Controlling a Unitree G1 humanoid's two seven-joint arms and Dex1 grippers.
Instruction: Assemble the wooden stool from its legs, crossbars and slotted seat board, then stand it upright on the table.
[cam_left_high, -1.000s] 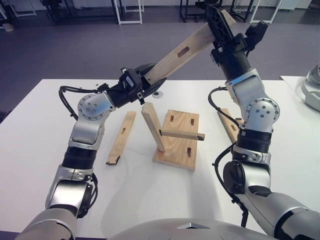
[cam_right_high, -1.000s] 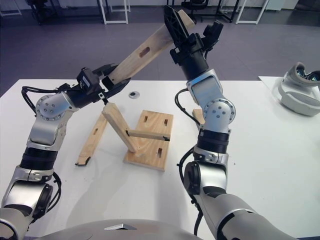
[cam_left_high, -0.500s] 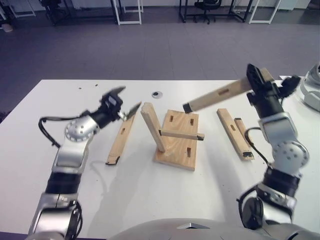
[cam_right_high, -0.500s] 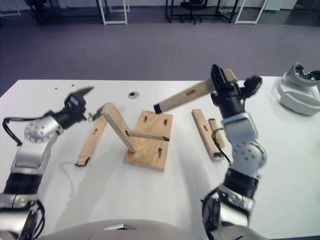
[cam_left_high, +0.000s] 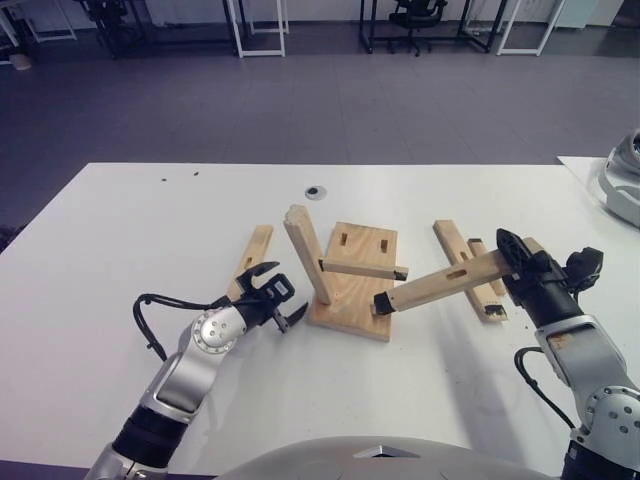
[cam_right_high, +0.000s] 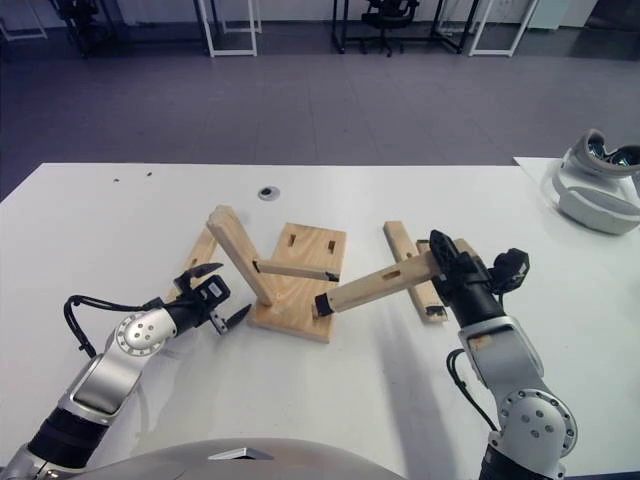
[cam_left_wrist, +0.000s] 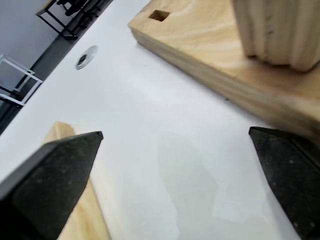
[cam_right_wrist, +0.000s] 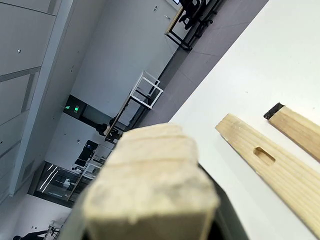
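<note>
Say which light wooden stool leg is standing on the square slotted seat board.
The tilted leg at the seat board's left edge, crossbar sticking from it. The right gripper holds another leg; the rest lie flat on the table.

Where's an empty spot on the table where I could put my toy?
The far left of the table, beyond the loose leg, is bare. So is the near edge between the left hand and right hand. The middle is crowded: seat board, held leg, and spare pieces.
</note>
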